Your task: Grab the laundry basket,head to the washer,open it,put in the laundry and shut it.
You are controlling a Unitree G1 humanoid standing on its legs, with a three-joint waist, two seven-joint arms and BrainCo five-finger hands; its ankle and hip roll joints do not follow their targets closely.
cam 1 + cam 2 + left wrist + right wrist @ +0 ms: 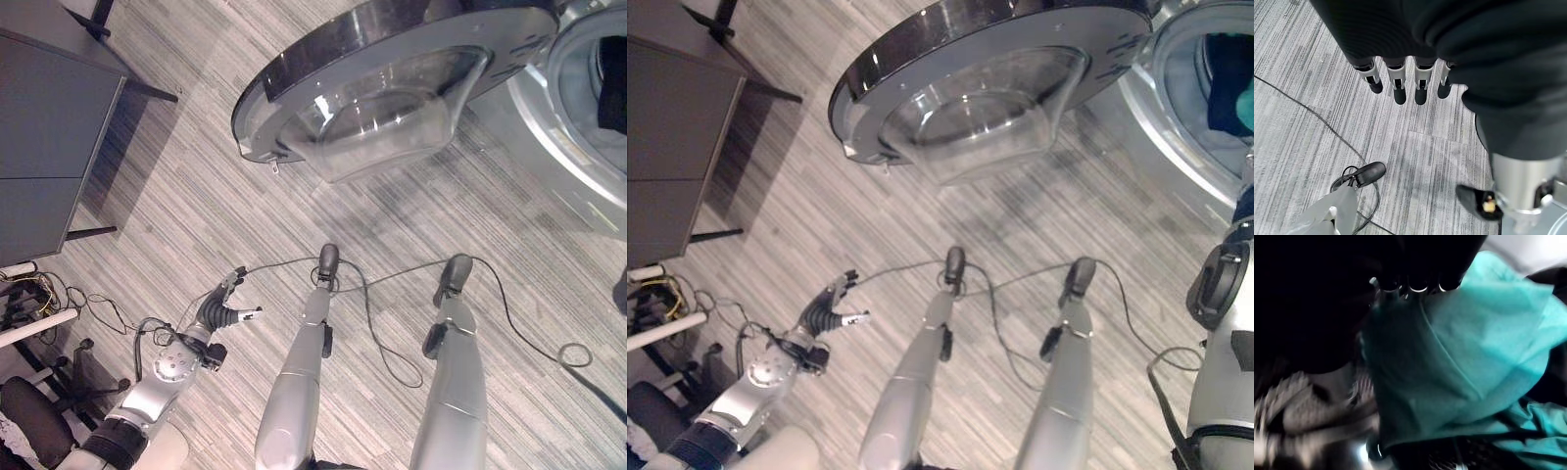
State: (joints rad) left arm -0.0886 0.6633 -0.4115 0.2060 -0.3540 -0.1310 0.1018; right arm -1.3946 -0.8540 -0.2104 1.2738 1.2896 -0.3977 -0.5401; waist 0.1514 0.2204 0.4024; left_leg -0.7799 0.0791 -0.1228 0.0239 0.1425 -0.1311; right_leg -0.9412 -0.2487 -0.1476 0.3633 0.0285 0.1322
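Note:
The washer's round door (382,78) stands swung open, its clear glass bowl facing me. To its right is the drum opening (1200,117), with dark blue laundry (1225,73) and a teal cloth (1246,106) inside. My right arm reaches in from the right edge toward the drum. In the right wrist view, my right hand (1415,264) is against the teal cloth (1459,347), and the drum's perforated metal wall shows beside it. My left hand (223,311) hangs low at the lower left over the floor, open, fingers (1396,83) straight and holding nothing.
A dark desk (49,127) stands at the left on thin black legs. An office chair (29,411) and loose cables sit in the lower left corner. Striped grey floor (196,196) lies between the desk and the open door.

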